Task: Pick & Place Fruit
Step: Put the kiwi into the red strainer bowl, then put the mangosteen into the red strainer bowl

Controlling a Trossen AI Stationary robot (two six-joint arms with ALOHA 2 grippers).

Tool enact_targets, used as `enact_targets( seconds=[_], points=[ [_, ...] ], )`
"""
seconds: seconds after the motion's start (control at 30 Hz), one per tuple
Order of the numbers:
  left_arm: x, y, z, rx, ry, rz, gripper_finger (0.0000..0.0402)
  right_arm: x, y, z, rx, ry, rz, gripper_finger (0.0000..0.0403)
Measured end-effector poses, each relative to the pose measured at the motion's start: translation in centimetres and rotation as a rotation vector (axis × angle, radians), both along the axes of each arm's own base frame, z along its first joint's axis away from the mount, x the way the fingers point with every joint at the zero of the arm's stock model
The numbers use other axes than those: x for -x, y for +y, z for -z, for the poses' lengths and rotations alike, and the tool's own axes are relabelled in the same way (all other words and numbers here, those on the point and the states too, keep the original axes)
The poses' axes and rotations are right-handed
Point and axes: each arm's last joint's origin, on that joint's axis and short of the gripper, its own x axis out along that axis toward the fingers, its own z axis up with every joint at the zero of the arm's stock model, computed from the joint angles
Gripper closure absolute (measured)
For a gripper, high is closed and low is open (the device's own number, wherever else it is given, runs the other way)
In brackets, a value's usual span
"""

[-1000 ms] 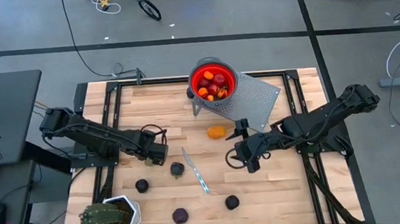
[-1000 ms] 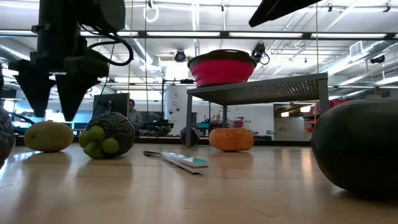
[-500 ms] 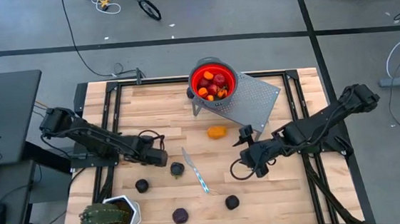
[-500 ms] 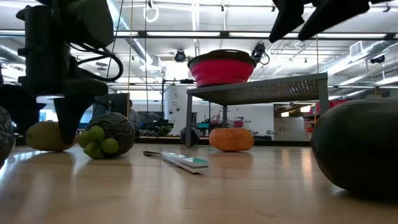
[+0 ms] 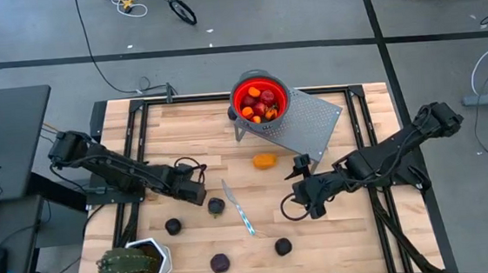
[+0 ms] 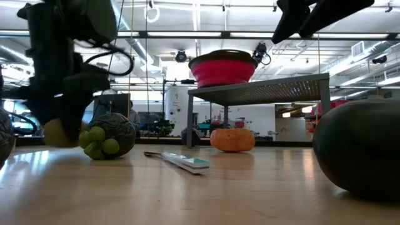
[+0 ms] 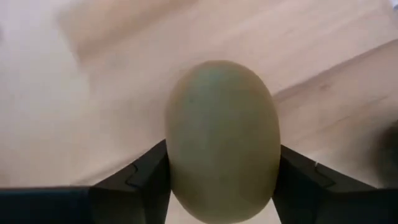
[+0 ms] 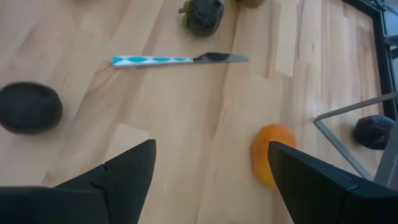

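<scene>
I am at the pick: my left gripper (image 7: 221, 180) has its fingers against both sides of an olive-green fruit (image 7: 221, 137) on the table's left half; next comes a lift and carry to the red bowl (image 5: 259, 100) at the far side; my right gripper (image 5: 306, 203) hovers spread near the knife (image 5: 238, 207); from above, my own gripper hides the fruit.

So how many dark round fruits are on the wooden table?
5 dark round fruits: one near the white plant pot, one with green bumps beside the teal-handled knife, two by the front edge, one beside the grey metal rack's leg. Others may be hidden.
</scene>
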Motion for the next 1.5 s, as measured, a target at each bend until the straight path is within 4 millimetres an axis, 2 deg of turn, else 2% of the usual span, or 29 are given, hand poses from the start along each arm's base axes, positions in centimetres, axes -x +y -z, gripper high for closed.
enact_targets(
  seconds=[0.1, 0.17, 0.27, 0.47, 0.53, 0.63, 0.77, 0.9, 1.0, 1.2, 1.4, 1.5],
  points=[
    [-1.2, 0.8, -1.6, -0.075, -0.044, 0.083, 0.0178, -0.1, 0.1, -0.1, -0.01, -0.017, 0.002, 0.0085],
    [-2.4, 1.7, -3.6, -0.134, -0.103, 0.134, 0.017, -0.2, 0.1, -0.1, -0.014, -0.023, 0.003, 0.0085],
    [-4.3, 3.2, -7.6, -0.297, -0.207, 0.193, 0.0166, -0.2, 0.1, -0.1, -0.018, -0.023, 0.008, 0.0085],
    [-7.9, 5.5, -17.3, -0.757, -0.436, 0.251, 0.0179, -0.2, 0.1, -0.2, -0.029, -0.025, 0.02, 0.0085],
    [-8.6, 6.7, -19.7, -0.851, -0.523, 0.247, 0.0179, -0.2, 0.1, -0.2, -0.028, -0.024, 0.019, 0.0085],
    [-9.2, 8.8, -21.7, -0.942, -0.634, 0.243, 0.017, -0.2, 0.0, -0.2, -0.016, -0.028, 0.006, 0.0085],
    [-9.7, 12.1, -21.8, -0.974, -0.661, 0.231, 0.0166, -0.5, 0.1, -0.4, 0.014, -0.054, -0.039, 0.0085],
    [-10.8, 15.4, -20.0, -0.911, -0.66, 0.275, 0.0171, -0.9, 0.2, -0.9, 0.044, -0.113, -0.09, 0.0085],
    [-11.7, 17.2, -19.0, -0.888, -0.692, 0.303, 0.0164, -1.5, 0.0, -1.3, 0.053, -0.174, -0.103, 0.0085],
    [-12.1, 18.5, -17.9, -0.903, -0.636, 0.393, 0.0125, -2.5, -1.4, -1.9, 0.051, -0.245, -0.058, 0.0085],
    [-11.9, 19.0, -17.9, -0.894, -0.657, 0.477, 0.0082, -3.4, -2.9, -2.5, 0.034, -0.31, 0.007, 0.0085],
    [-11.4, 19.5, -17.8, -0.923, -0.575, 0.5, 0.0069, -3.7, -3.5, -2.7, 0.009, -0.342, 0.047, 0.0085]
  ],
)
